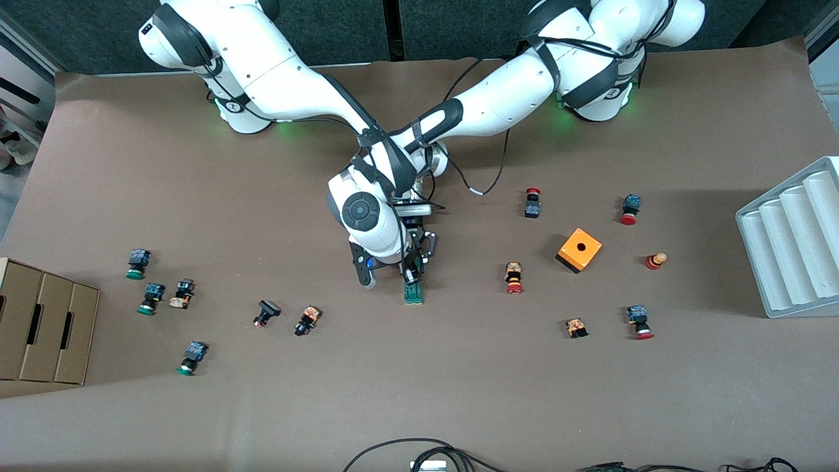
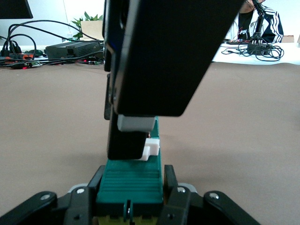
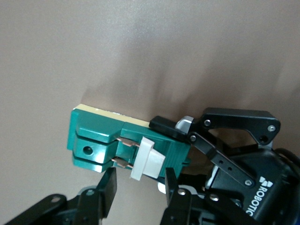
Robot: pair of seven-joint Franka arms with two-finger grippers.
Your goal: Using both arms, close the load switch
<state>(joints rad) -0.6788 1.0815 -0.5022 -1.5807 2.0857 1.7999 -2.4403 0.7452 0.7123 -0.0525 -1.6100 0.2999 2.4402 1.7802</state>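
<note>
The load switch (image 1: 413, 292) lies flat on the brown worktop (image 1: 459, 380) just below the middle of the front frame, its long axis running up and down the picture, directly under the two crossing arms. In the left wrist view the left pincer (image 2: 131, 199) is clenched on the load switch (image 2: 132, 180), one black finger (image 2: 89, 192) pressed to each long side of the green body at the bottom centre of that frame. The white lever (image 2: 151, 146) sits on top of the block, about mid-frame, with the other arm's black pincer standing over it and filling the upper centre.

In the right wrist view the right pincer (image 3: 138, 185) hangs at the lower centre of the frame, its two fingers (image 3: 108, 187) spread to either side of the white lever (image 3: 147, 159) and not pressing on it; the load switch (image 3: 101, 136) lies left of centre there, and the left pincer grips its end at the right of the frame.

Small push-buttons (image 1: 514, 278) lie scattered across the worktop in the front frame. An orange cube (image 1: 579, 249) sits right of centre, cardboard boxes (image 1: 42, 324) at the left edge, a grey rack (image 1: 796, 239) at the right edge
</note>
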